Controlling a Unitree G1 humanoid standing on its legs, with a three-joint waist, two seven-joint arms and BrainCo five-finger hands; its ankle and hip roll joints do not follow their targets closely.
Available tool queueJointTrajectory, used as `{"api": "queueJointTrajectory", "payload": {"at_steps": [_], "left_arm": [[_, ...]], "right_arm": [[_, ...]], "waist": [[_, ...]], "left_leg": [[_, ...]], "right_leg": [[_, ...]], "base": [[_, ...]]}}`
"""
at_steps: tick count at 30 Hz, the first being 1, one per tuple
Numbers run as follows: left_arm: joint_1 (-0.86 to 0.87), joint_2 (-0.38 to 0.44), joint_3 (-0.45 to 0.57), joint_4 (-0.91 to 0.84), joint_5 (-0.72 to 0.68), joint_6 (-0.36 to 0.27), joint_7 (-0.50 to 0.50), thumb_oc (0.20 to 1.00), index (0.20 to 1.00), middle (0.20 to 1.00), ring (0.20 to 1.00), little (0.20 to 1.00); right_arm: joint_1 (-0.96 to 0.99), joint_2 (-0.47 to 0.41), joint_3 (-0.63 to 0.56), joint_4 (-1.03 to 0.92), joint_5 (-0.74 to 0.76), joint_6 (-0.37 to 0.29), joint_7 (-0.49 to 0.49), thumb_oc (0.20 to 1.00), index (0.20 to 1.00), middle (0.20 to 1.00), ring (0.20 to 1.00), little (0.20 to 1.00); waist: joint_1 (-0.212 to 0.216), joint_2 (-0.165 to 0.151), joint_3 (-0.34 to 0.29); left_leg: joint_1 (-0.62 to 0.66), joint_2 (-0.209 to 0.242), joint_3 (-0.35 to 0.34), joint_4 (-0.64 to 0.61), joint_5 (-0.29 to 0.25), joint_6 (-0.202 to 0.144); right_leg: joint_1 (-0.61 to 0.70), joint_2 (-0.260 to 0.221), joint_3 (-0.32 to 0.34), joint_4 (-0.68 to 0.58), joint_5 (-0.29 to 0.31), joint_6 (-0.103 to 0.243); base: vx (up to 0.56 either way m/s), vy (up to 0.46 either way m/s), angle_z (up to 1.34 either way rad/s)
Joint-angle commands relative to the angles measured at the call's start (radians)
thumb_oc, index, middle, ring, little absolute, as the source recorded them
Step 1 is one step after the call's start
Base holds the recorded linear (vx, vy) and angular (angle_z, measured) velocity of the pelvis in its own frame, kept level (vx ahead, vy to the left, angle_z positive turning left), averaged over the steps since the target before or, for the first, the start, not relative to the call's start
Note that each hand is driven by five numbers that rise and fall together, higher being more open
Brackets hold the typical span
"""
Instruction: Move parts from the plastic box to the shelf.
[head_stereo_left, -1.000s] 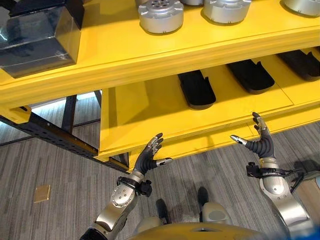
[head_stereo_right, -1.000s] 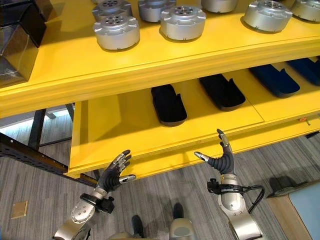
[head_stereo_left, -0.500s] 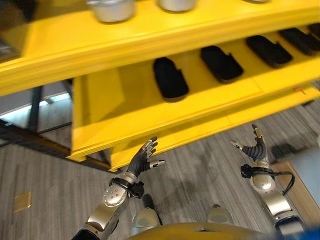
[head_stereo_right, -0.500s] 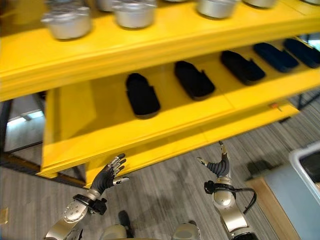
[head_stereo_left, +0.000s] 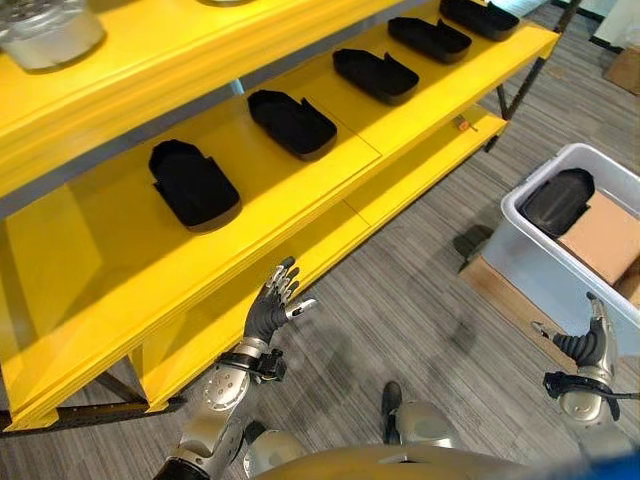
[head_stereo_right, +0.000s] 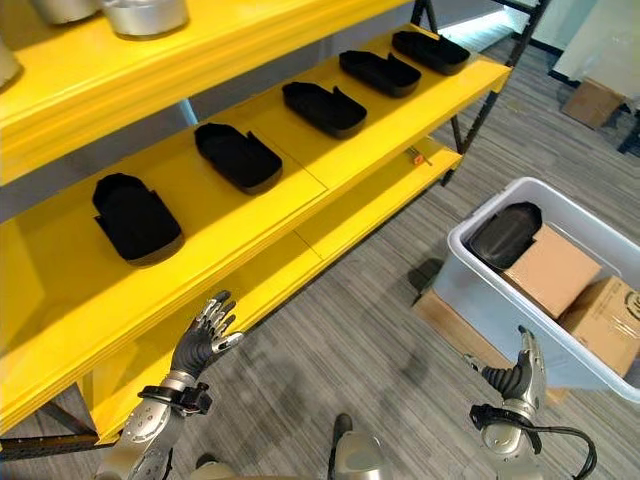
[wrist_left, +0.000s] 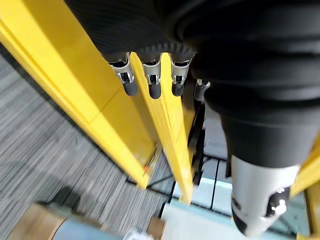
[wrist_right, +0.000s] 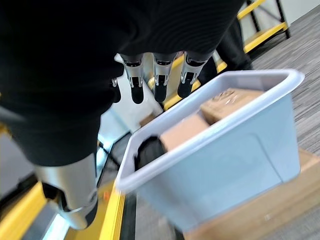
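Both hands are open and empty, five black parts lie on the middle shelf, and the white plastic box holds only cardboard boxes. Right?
Not quite. Besides the cardboard boxes, the plastic box also holds a black part at its far end, as the right eye view shows. The rest stands: left hand and right hand open and empty, five black parts on the middle shelf.

Grey wood-grain floor (head_stereo_right: 330, 340) runs beneath, with a cardboard box (head_stereo_right: 592, 101) far off.

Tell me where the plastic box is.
The plastic box sits on a cardboard box at the robot's right, past the yellow shelf's end, holding a black part beside cardboard boxes.
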Motion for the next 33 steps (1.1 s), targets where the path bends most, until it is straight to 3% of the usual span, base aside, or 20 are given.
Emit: {"api": "queueJointTrajectory", "payload": {"at_steps": [1, 3, 5, 6, 8, 9, 11, 12, 15, 19, 24, 25, 27, 29, 33], "left_arm": [[-0.005, 0.007, 0.042, -0.049, -0.014, -0.101, 0.022, 1.0, 1.0, 1.0, 1.0, 1.0], [0.01, 0.003, 0.054, -0.045, -0.034, -0.11, 0.063, 1.0, 1.0, 1.0, 1.0, 1.0], [0.028, -0.007, 0.082, -0.044, -0.002, -0.101, 0.081, 1.0, 1.0, 1.0, 1.0, 1.0], [0.039, -0.013, 0.096, -0.056, 0.036, -0.078, 0.062, 1.0, 1.0, 1.0, 1.0, 1.0], [0.046, -0.008, 0.098, -0.053, 0.061, -0.066, 0.03, 1.0, 1.0, 1.0, 1.0, 1.0], [0.046, -0.007, 0.097, -0.052, 0.061, -0.068, 0.029, 1.0, 1.0, 1.0, 1.0, 1.0], [0.041, 0.001, 0.085, -0.038, 0.087, -0.065, -0.009, 1.0, 1.0, 1.0, 1.0, 1.0], [0.035, 0.004, 0.064, -0.027, 0.111, -0.071, -0.003, 1.0, 1.0, 1.0, 1.0, 1.0], [0.034, 0.0, 0.035, -0.014, 0.149, -0.085, 0.042, 1.0, 1.0, 1.0, 1.0, 1.0], [0.005, 0.003, 0.021, 0.008, 0.16, -0.081, 0.051, 1.0, 1.0, 1.0, 1.0, 1.0], [-0.048, -0.002, 0.007, 0.075, 0.181, -0.084, 0.043, 1.0, 1.0, 1.0, 1.0, 1.0], [-0.056, -0.005, 0.007, 0.083, 0.19, -0.079, 0.048, 1.0, 1.0, 1.0, 1.0, 1.0], [-0.061, -0.003, 0.01, 0.09, 0.203, -0.072, 0.065, 1.0, 1.0, 1.0, 1.0, 1.0], [-0.068, -0.007, 0.01, 0.123, 0.191, -0.084, 0.077, 1.0, 1.0, 1.0, 1.0, 1.0], [-0.066, -0.001, 0.008, 0.129, 0.188, -0.076, 0.064, 1.0, 1.0, 1.0, 1.0, 1.0]], "right_arm": [[-0.05, 0.007, -0.029, -0.024, 0.025, -0.074, -0.004, 1.0, 1.0, 1.0, 1.0, 1.0], [-0.051, 0.009, -0.021, -0.029, 0.023, -0.086, 0.023, 1.0, 1.0, 1.0, 1.0, 1.0], [-0.043, 0.023, -0.016, -0.04, 0.04, -0.082, 0.057, 1.0, 1.0, 1.0, 1.0, 1.0], [-0.026, 0.041, -0.014, -0.05, 0.043, -0.088, 0.082, 1.0, 1.0, 1.0, 1.0, 1.0], [-0.015, 0.06, -0.009, -0.06, 0.056, -0.086, 0.091, 1.0, 1.0, 1.0, 1.0, 1.0], [-0.015, 0.062, -0.008, -0.062, 0.057, -0.087, 0.091, 1.0, 1.0, 1.0, 1.0, 1.0], [-0.011, 0.081, 0.012, -0.075, 0.064, -0.086, 0.092, 1.0, 1.0, 1.0, 1.0, 1.0], [-0.018, 0.094, 0.039, -0.085, 0.068, -0.079, 0.101, 1.0, 1.0, 1.0, 1.0, 1.0], [-0.047, 0.109, 0.093, -0.093, 0.049, -0.08, 0.129, 1.0, 1.0, 1.0, 1.0, 1.0], [-0.116, 0.115, 0.131, -0.085, 0.061, -0.072, 0.137, 1.0, 1.0, 1.0, 1.0, 1.0], [-0.184, 0.12, 0.163, -0.092, 0.057, -0.05, 0.14, 1.0, 1.0, 1.0, 1.0, 1.0], [-0.2, 0.126, 0.17, -0.093, 0.067, -0.047, 0.141, 1.0, 1.0, 1.0, 1.0, 1.0], [-0.221, 0.14, 0.176, -0.085, 0.065, -0.05, 0.147, 1.0, 1.0, 1.0, 1.0, 1.0], [-0.248, 0.155, 0.191, -0.073, 0.07, -0.062, 0.159, 1.0, 1.0, 1.0, 1.0, 1.0], [-0.267, 0.184, 0.192, -0.05, 0.039, -0.083, 0.153, 1.0, 1.0, 1.0, 1.0, 1.0]], "waist": [[0.035, -0.029, 0.02], [0.056, -0.03, 0.016], [0.075, -0.031, 0.004], [0.08, -0.027, -0.003], [0.076, -0.024, -0.008], [0.076, -0.024, -0.009], [0.071, -0.011, -0.017], [0.078, 0.0, -0.021], [0.109, 0.002, -0.025], [0.125, -0.002, -0.048], [0.133, -0.009, -0.069], [0.138, -0.009, -0.07], [0.15, -0.008, -0.063], [0.167, 0.001, -0.041], [0.181, -0.001, -0.021]], "left_leg": [[-0.052, -0.108, -0.138, -0.007, -0.214, -0.025], [-0.077, -0.167, -0.265, 0.007, -0.232, -0.009], [-0.103, -0.263, -0.357, 0.037, -0.285, 0.022], [-0.104, -0.35, -0.366, 0.047, -0.361, 0.053], [-0.095, -0.4, -0.331, 0.041, -0.41, 0.075], [-0.094, -0.403, -0.327, 0.039, -0.414, 0.076], [-0.084, -0.451, -0.294, 0.0, -0.422, 0.096], [-0.083, -0.493, -0.33, -0.039, -0.41, 0.113], [-0.097, -0.532, -0.459, -0.062, -0.386, 0.128], [-0.064, -0.53, -0.489, -0.105, -0.378, 0.142], [-0.021, -0.517, -0.449, -0.142, -0.384, 0.148], [-0.015, -0.508, -0.424, -0.144, -0.386, 0.15], [-0.007, -0.494, -0.384, -0.147, -0.39, 0.154], [0.02, -0.468, -0.335, -0.15, -0.396, 0.159], [0.07, -0.447, -0.291, -0.158, -0.407, 0.152]], "right_leg": [[0.041, -0.009, 0.031, -0.038, 0.068, 0.031], [0.047, 0.005, 0.099, -0.07, 0.082, 0.029], [0.053, 0.022, 0.167, -0.11, 0.105, 0.027], [0.062, 0.034, 0.198, -0.135, 0.121, 0.033], [0.074, 0.039, 0.2, -0.154, 0.133, 0.042], [0.076, 0.04, 0.2, -0.156, 0.134, 0.043], [0.087, 0.053, 0.195, -0.174, 0.146, 0.056], [0.092, 0.073, 0.215, -0.172, 0.148, 0.057], [0.1, 0.104, 0.277, -0.162, 0.139, 0.048], [0.102, 0.124, 0.294, -0.16, 0.131, 0.046], [0.103, 0.126, 0.254, -0.122, 0.105, 0.048], [0.092, 0.117, 0.221, -0.07, 0.095, 0.054], [0.058, 0.091, 0.163, 0.042, 0.091, 0.07], [0.0, 0.024, 0.075, 0.189, 0.12, 0.107], [0.029, -0.074, 0.028, 0.08, 0.168, 0.145]], "base": [[0.03, -0.174, -0.55], [0.1, -0.119, -0.91], [0.14, -0.155, -1.33], [0.12, -0.142, -1.6], [0.09, -0.072, -0.89], [0.09, -0.03, -0.25], [0.13, -0.001, -0.04], [0.17, 0.015, -0.07], [0.18, 0.026, -0.46], [0.13, 0.072, -0.84], [0.11, 0.098, -0.16], [0.07, 0.079, -0.31], [0.05, 0.073, -0.45], [0.05, 0.036, -0.81], [0.08, -0.068, -0.67]]}}
